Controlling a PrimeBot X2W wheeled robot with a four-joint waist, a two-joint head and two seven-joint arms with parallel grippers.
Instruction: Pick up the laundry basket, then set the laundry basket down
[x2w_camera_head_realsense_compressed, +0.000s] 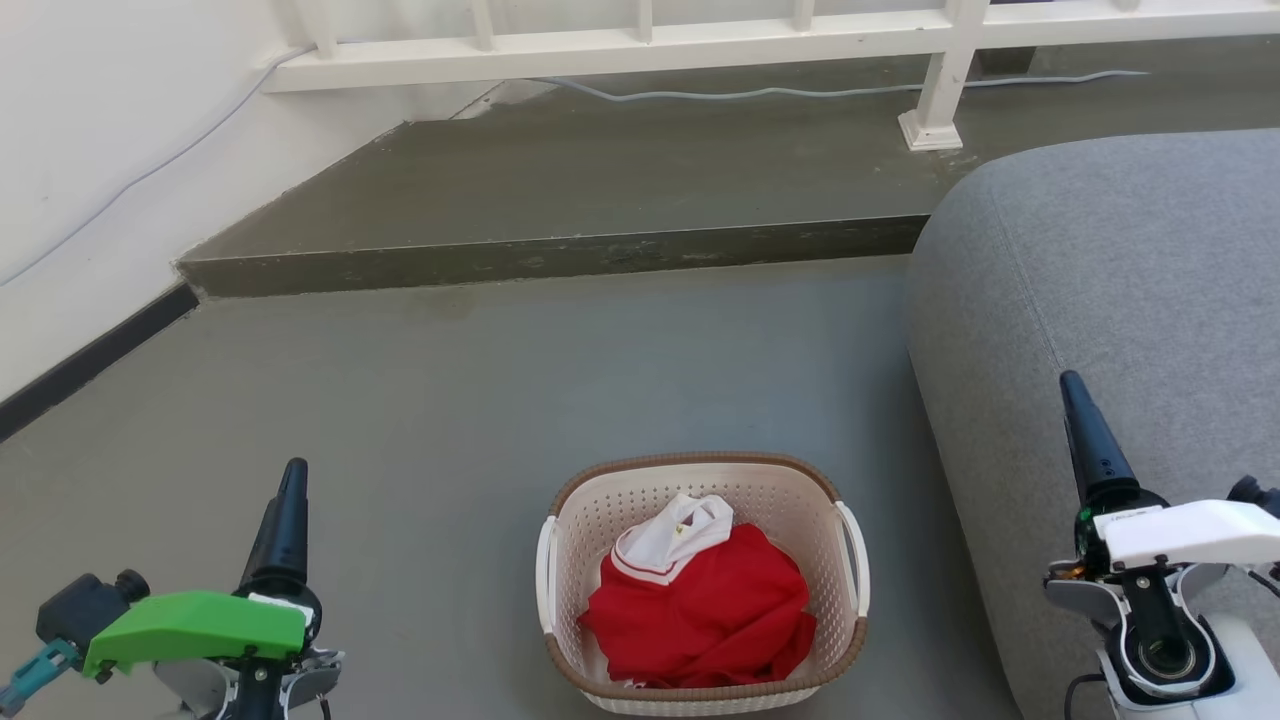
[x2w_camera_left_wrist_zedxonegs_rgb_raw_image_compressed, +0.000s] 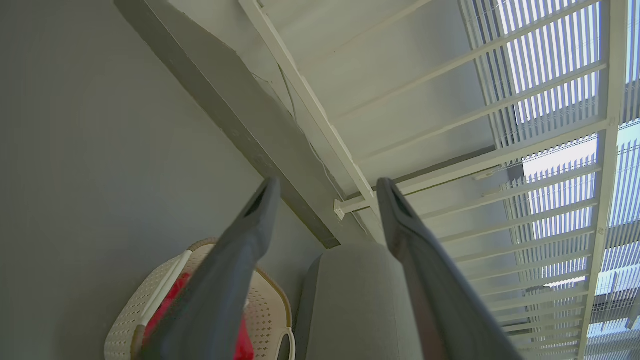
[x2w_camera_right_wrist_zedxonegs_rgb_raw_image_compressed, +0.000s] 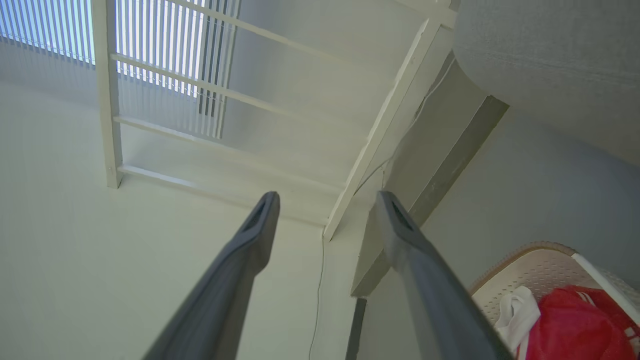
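Head view: laundry basket (x2w_camera_head_realsense_compressed: 612, 518) on floor (x2w_camera_head_realsense_compressed: 480, 400)

One laundry basket (x2w_camera_head_realsense_compressed: 620, 505) is standing on the floor (x2w_camera_head_realsense_compressed: 500, 380), carrying two white handles (x2w_camera_head_realsense_compressed: 545, 575), one on each side. One red garment (x2w_camera_head_realsense_compressed: 700, 610) is lying inside the laundry basket. One grey sofa (x2w_camera_head_realsense_compressed: 1120, 300) is sitting to the right of the laundry basket. Two grippers are flanking it: the left gripper (x2w_camera_head_realsense_compressed: 293, 475) and the right gripper (x2w_camera_head_realsense_compressed: 1072, 385). One raised step (x2w_camera_head_realsense_compressed: 560, 255) and one white railing (x2w_camera_head_realsense_compressed: 620, 50) are running beyond it.
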